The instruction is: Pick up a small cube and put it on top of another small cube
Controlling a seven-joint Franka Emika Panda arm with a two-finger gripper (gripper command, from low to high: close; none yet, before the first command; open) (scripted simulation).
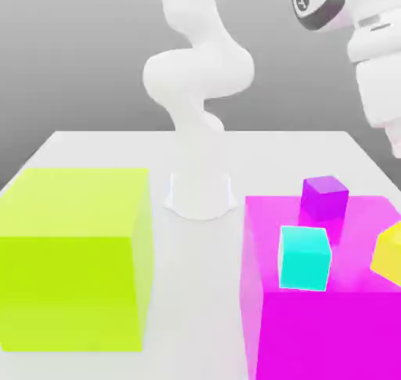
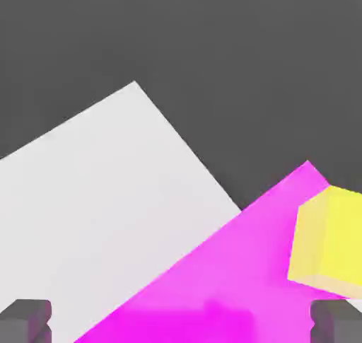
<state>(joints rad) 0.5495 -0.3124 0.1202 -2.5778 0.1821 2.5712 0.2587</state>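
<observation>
The Panda's end effector, empty and spread wide, hangs above the magenta block, with the small yellow cube just outside its fingertips, near one of them.

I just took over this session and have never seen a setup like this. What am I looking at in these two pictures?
The machine is a single white robot arm. One picture looks at the scene from off the arm; the other comes from a camera on its hand.

On the pale table stand a big lime-green block and a big magenta block. Three small cubes rest on the magenta one: cyan, purple and yellow.

The end effector is open, its two fingertips wide apart in the hand view, with nothing held between them.
</observation>
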